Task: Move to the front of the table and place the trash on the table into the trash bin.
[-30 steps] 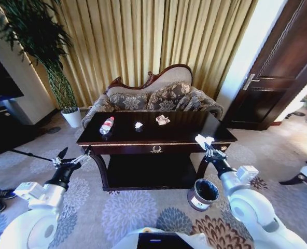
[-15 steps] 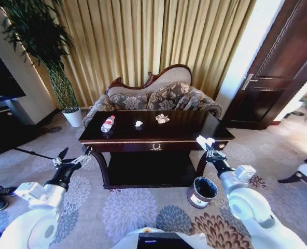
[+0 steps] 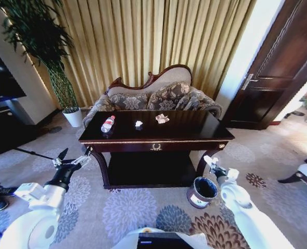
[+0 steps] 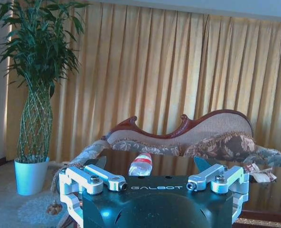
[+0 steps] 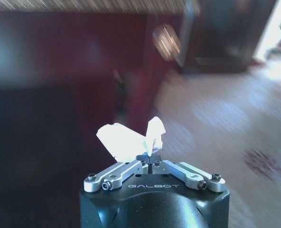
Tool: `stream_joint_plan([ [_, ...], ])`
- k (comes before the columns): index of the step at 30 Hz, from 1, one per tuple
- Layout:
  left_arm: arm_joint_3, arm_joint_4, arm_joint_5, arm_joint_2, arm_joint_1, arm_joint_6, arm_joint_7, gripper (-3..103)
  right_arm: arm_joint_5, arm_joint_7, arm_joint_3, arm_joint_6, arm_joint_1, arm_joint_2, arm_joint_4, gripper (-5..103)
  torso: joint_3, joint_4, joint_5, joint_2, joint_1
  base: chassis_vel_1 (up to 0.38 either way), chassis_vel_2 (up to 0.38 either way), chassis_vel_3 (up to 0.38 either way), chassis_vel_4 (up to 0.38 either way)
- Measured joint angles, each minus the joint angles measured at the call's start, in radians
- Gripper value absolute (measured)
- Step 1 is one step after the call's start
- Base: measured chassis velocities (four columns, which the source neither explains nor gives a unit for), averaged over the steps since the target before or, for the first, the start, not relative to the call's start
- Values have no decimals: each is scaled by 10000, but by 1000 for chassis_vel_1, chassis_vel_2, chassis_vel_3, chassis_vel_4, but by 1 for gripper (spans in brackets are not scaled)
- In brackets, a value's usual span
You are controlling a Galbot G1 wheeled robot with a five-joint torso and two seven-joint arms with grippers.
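The dark glossy table [image 3: 184,136] stands ahead of me, in front of the sofa. On its top lie a clear bottle [image 3: 107,124] with a red cap, a small white paper ball [image 3: 138,124] and a crumpled wrapper [image 3: 162,119]. The round dark trash bin [image 3: 202,192] stands on the carpet by the table's right front leg. My right gripper [image 3: 213,167] hangs just above the bin's far right rim, shut on a crumpled white paper [image 5: 129,139]. My left gripper [image 3: 73,161] is open and held higher than the tabletop, off the table's left end. The left wrist view shows the bottle [image 4: 140,165] lying on the tabletop.
A floral carved-back sofa [image 3: 153,96] sits behind the table against gold curtains. A tall potted plant [image 3: 65,93] stands at the back left, and a dark wooden door [image 3: 278,78] at the right. Patterned carpet [image 3: 127,207] lies open in front of the table.
My right arm has dropped from the table's front edge down toward the bin, still gripping the white paper. The left arm has stayed put. The bottle, paper ball and wrapper have not moved.
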Motion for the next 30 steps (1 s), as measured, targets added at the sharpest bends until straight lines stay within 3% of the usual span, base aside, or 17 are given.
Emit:
stream_joint_plan([
  [10,23,-1,214,-27,271,-70,5,100,-1638,-70,-598,964,3003,682,-5121,0,-1,4,-2,1,0,0,0,0,0],
  [17,137,0,467,-105,352,-104,21,100,-2880,-250,-632,1182,3697,1116,-6402,0,0,2,-3,1,0,0,0,0,0],
  [20,88,0,468,-84,405,-111,24,100,-3291,-343,-595,1168,3615,1164,-6437,16,-2,0,-5,1,-1,0,0,0,0],
  [26,204,0,529,-138,439,-163,27,100,-3420,-309,-527,1048,3450,1171,-6317,32,-2,0,-3,2,-1,0,0,0,0],
  [29,271,0,596,-136,419,-203,31,100,-3420,-223,-497,986,3386,1038,-6231,48,-1,2,-4,2,-1,0,0,0,0],
  [30,271,0,596,-136,419,-203,31,100,-3420,-223,-497,986,3386,1038,-6231,48,-1,2,-4,2,-1,0,0,0,0],
])
